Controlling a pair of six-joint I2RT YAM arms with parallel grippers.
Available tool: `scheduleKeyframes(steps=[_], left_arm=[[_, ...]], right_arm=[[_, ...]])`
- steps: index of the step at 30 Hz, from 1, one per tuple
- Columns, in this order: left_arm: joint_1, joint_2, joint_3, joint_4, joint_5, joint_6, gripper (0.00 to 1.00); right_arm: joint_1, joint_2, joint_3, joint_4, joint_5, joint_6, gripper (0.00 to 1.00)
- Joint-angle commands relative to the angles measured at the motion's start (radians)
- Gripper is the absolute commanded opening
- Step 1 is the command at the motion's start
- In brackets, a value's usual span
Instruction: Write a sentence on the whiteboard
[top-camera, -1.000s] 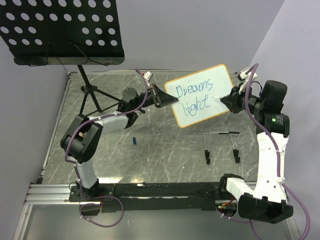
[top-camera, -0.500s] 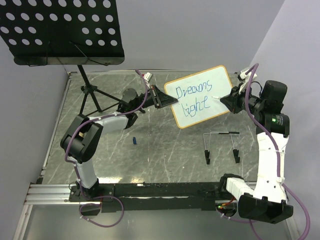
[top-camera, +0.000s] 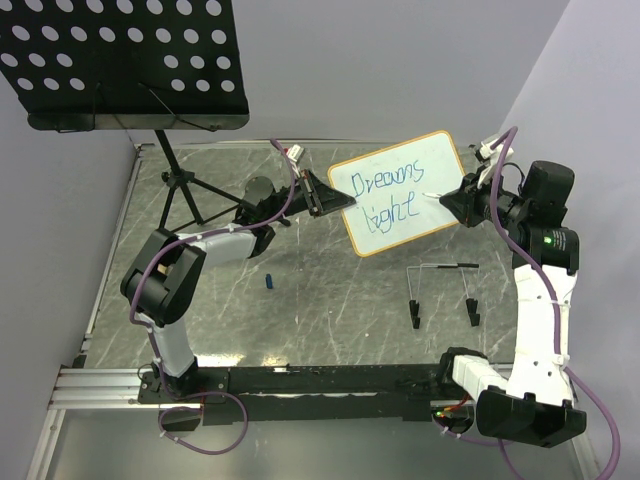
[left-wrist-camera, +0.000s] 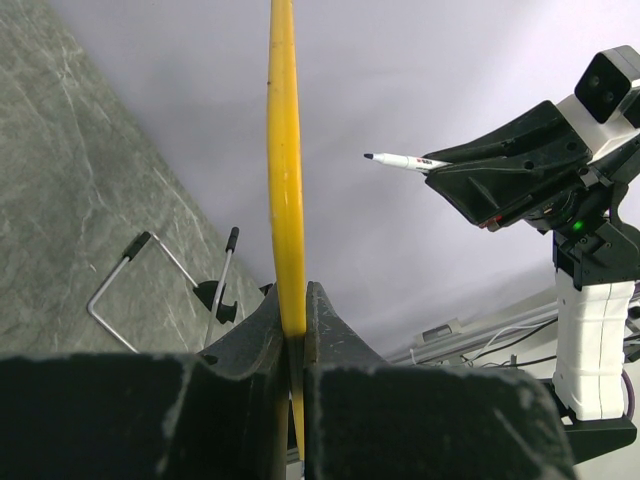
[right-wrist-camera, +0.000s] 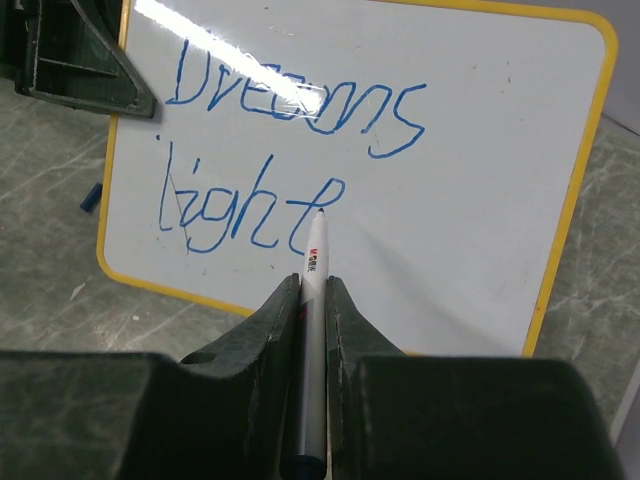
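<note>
The whiteboard (top-camera: 440, 165), white with a tan-yellow frame, is held tilted up above the table. My left gripper (top-camera: 320, 192) is shut on its left edge; in the left wrist view the frame (left-wrist-camera: 283, 150) stands edge-on between the fingers. Blue writing (right-wrist-camera: 300, 100) reads "Dreams" over "light". My right gripper (top-camera: 452, 198) is shut on a white marker (right-wrist-camera: 314, 300). Its tip points at the board just right of the last letter of "light"; the left wrist view shows the tip (left-wrist-camera: 370, 157) a little off the board.
A black perforated music stand (top-camera: 120, 60) rises at the back left, its tripod legs (top-camera: 185, 190) on the table. A small blue cap (top-camera: 270, 282) lies mid-table. A wire holder on two black feet (top-camera: 443, 292) stands at the front right.
</note>
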Motion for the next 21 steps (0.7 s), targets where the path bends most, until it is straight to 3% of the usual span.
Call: scheduleKeyframes(steps=[1,21], left_arm=[[0.004,-0.077,0.014,0.165,-0.001,-0.01,0.01],[0.004,-0.092,0.015,0.151,-0.003,0.004,0.01]], right_arm=[[-0.006,-0.017,0.01,0.008,-0.035,-0.009,0.0],[-0.006,-0.023,0.041,-0.018,-0.058,-0.006,0.0]])
